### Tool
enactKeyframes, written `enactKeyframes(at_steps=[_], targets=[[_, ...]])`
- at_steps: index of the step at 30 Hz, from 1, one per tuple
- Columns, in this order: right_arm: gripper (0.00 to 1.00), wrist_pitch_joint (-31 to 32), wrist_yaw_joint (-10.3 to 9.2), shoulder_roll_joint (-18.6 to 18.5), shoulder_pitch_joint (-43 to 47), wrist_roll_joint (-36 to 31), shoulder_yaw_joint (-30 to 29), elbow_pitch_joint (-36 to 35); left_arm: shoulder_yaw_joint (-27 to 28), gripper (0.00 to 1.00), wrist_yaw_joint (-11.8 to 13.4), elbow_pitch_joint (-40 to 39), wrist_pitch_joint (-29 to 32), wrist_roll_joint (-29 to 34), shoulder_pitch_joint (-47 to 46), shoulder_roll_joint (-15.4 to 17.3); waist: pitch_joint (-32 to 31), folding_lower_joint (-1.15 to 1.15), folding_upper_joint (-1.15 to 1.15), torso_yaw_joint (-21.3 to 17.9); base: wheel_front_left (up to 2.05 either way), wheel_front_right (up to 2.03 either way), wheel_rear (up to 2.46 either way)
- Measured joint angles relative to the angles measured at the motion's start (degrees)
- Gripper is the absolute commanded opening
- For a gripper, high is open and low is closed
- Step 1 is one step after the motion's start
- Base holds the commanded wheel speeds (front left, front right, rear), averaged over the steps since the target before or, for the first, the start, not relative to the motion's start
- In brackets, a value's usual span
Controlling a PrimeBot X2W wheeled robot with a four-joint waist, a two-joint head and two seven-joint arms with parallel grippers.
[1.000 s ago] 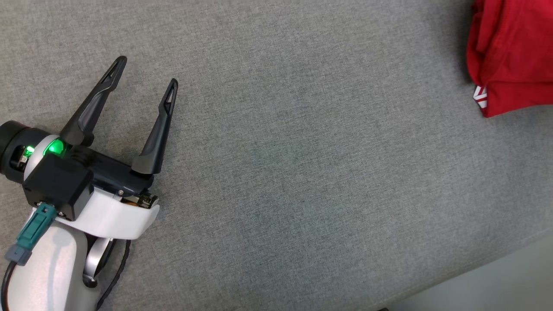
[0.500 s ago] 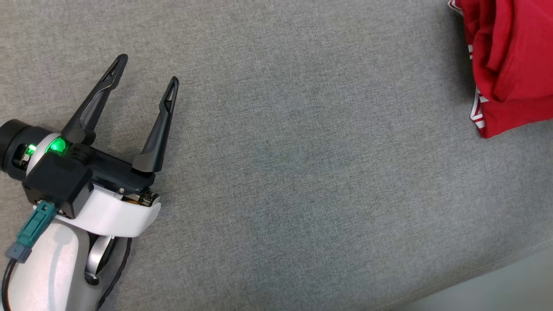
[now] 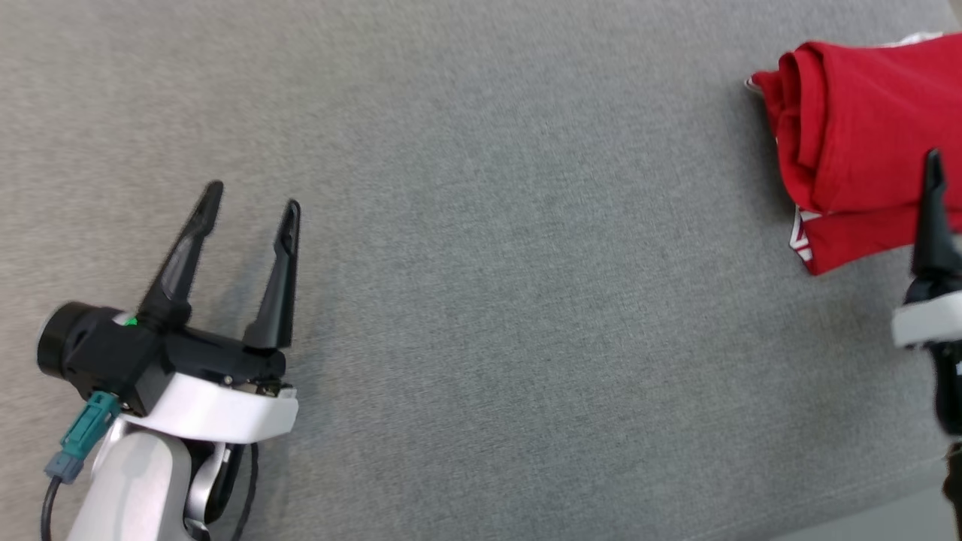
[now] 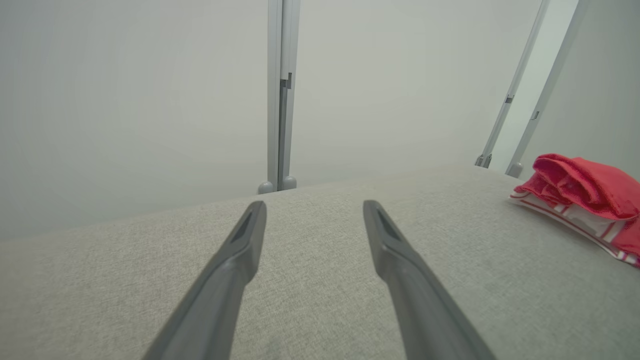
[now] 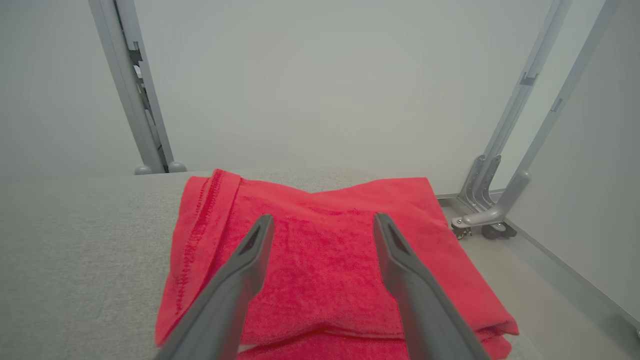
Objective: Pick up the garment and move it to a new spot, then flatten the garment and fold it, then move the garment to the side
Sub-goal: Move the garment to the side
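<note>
Head view: the left fingers (image 3: 279, 270) stand wide and empty at 8 o'clock over the grey surface (image 3: 526, 300). The folded red garment (image 3: 857, 128) lies at 2 o'clock.
Left wrist view: the garment sits at 3 o'clock, well apart.
Right wrist view: the right fingers (image 5: 247, 265) are wide, holding nothing, and the garment is beneath them at 6 o'clock.

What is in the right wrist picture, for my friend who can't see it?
A folded red garment lies on a grey fabric surface, with the right gripper open over it, its two dark fingers gripping nothing. Behind stand a pale wall and metal frame posts.
</note>
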Motion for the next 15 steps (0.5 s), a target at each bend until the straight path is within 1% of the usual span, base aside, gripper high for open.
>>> enactKeyframes(at_steps=[2, 3, 7, 15], targets=[[1.0, -0.01, 0.0, 1.68, 2.33, -0.04, 0.41, -2.48, -0.01, 1.0, 0.04, 0.97, -0.54, -0.79, 0.76, -0.58, -1.68, 0.0, 0.0, 0.96, 0.0, 0.0, 0.0], [1.0, -0.01, 0.0, 1.68, 2.33, -0.04, 0.41, -2.48, -0.01, 1.0, 0.04, 0.97, -0.54, -0.79, 0.76, -0.58, -1.68, 0.0, 0.0, 0.96, 0.0, 0.0, 0.0], [1.0, 0.11, 0.0, 4.17, 5.86, -1.01, 2.09, -6.47, 0.34, 1.0, 0.51, 2.71, -1.31, -1.67, 2.19, -1.31, -4.45, 0.0, 0.0, 3.36, 0.0, 0.0, 0.0], [1.0, 2.87, 0.0, 6.75, 10.91, -3.13, 5.98, -12.67, 1.52, 1.0, 1.19, 5.35, -2.37, -3.59, 6.05, -2.72, -9.57, 0.0, 0.0, 8.42, 0.0, 0.0, 0.0]])
